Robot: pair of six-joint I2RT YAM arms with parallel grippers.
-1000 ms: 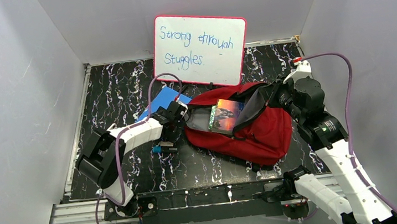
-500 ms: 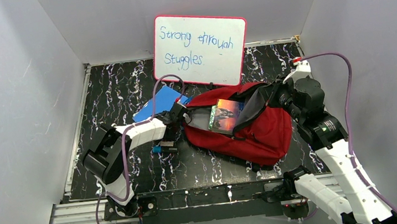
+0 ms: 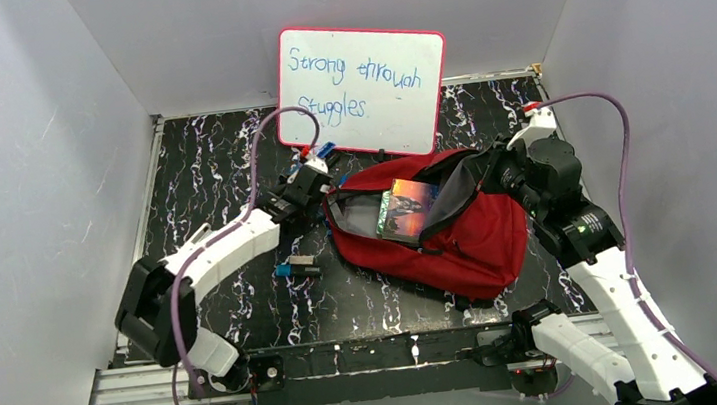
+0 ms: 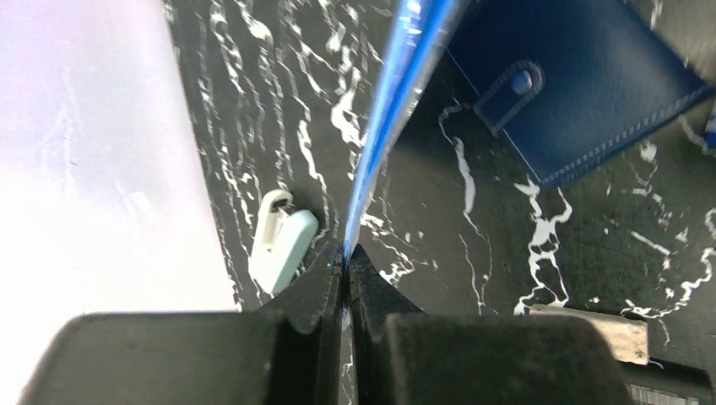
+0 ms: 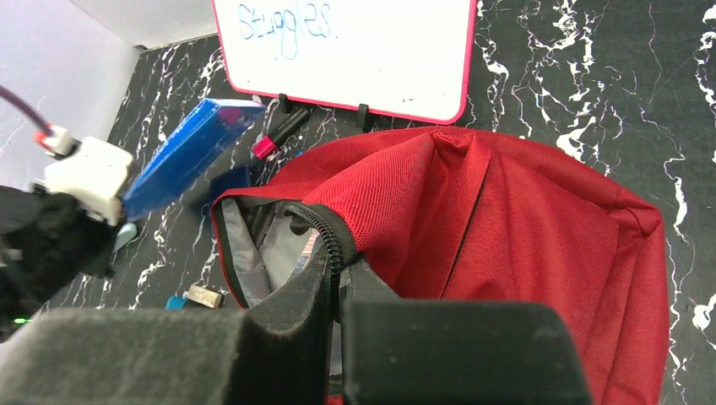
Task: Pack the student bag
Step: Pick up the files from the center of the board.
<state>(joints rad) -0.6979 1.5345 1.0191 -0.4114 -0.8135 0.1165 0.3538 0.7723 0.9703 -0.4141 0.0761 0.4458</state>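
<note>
Bag lies on the tabletop before the whiteboard, mouth open leftward, a colourful book inside. The right gripper has its jaws pinching the mouth's zipper edge. The left gripper has its jaws pinching a blue book, held above the tabletop left of the mouth.

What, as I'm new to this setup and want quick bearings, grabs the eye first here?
The red student bag lies open in the middle, a colourful book showing in its mouth and the right hand pinching its rim. Just left of it, the left hand holds a thin blue notebook aloft. Behind stands a whiteboard with blue handwriting.
</note>
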